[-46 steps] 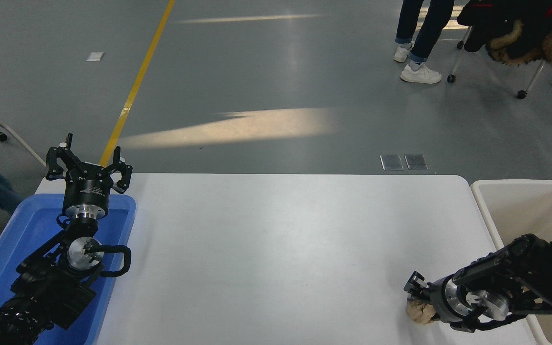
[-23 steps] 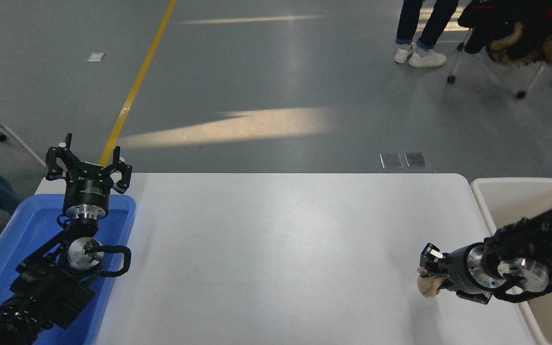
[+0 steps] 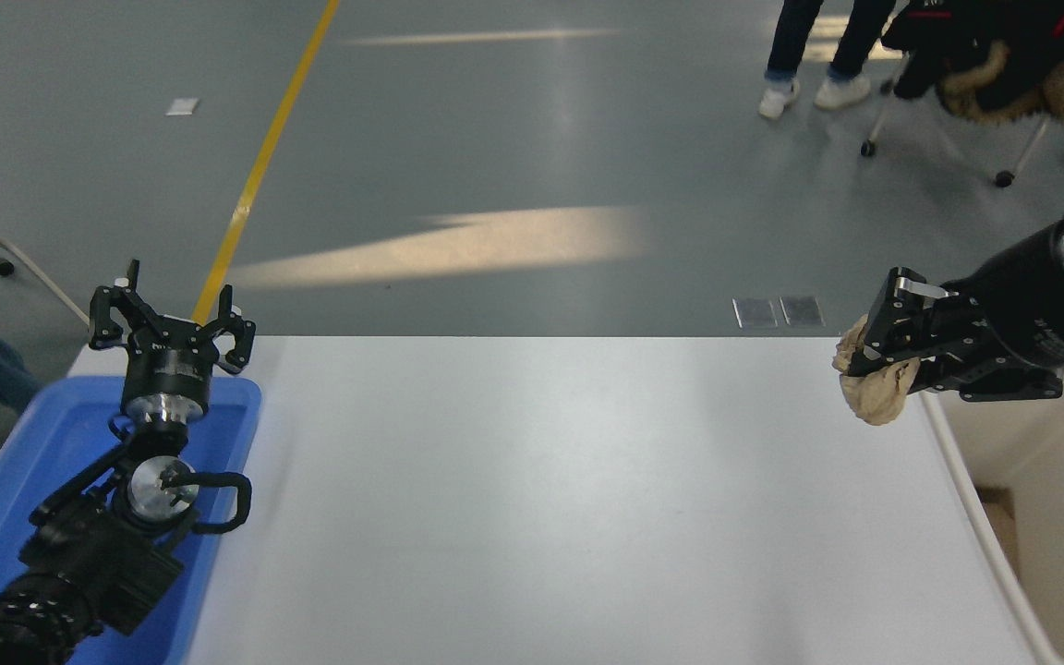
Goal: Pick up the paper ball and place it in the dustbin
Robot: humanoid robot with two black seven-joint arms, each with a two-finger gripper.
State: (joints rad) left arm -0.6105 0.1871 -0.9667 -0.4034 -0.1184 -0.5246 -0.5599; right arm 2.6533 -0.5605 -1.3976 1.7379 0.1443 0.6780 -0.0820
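Note:
The tan paper ball (image 3: 876,388) hangs in my right gripper (image 3: 874,356), which is shut on it and held high above the white table's (image 3: 541,499) right edge. The arm comes in from the right edge. The cream-white dustbin (image 3: 1040,517) stands just right of the table, below and to the right of the ball; its upper part is hidden behind the arm. My left gripper (image 3: 172,323) is open and parked at the lower left, over the blue tray (image 3: 42,462).
A seated person's arm and leg show at the far left edge. Another person's legs (image 3: 809,55) and a wheeled chair with a dark coat (image 3: 994,65) are on the floor at the top right. A yellow floor line (image 3: 255,175) runs beyond the table.
My right gripper has lifted the paper ball off the table's front right part and carried it up and away, toward the dustbin side. The left arm has not moved.

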